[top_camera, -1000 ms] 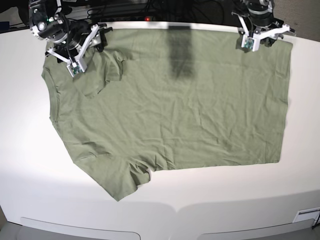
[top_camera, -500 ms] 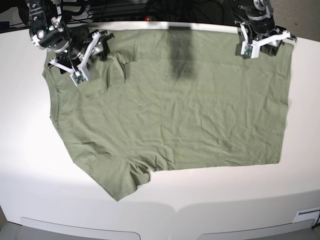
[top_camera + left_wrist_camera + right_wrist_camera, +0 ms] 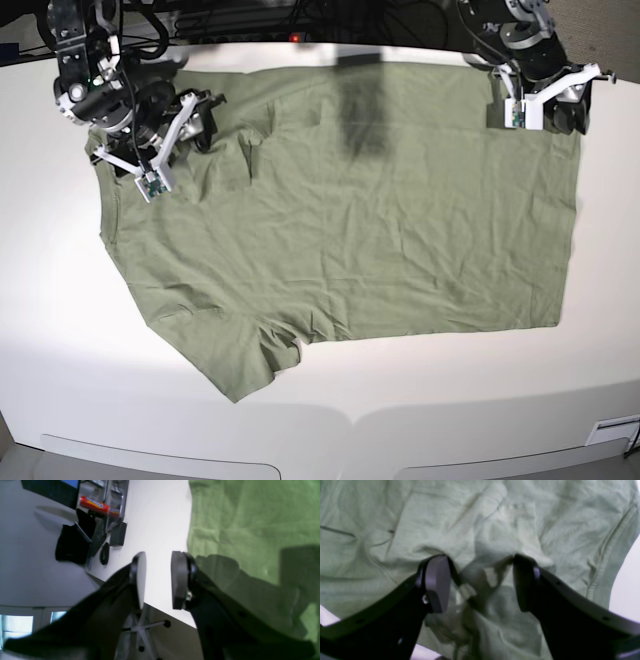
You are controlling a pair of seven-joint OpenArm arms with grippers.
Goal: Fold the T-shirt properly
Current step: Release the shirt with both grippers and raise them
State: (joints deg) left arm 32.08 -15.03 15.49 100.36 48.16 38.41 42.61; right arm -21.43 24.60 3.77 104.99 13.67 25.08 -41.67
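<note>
Both claws have shifted since the earlier frames: the right claw has moved level over the shoulder area, and the left claw has slid toward the far hem corner. Nearest the camera, bare white counter runs along the front. On it the T-shirt lies spread flat and wrinkled, one sleeve pointing forward. Farther back, the right claw stands wide apart over a bunched fold of cloth, gripping nothing. The left claw is partly apart, straddling the shirt's edge, with only counter showing between its fingers.
</note>
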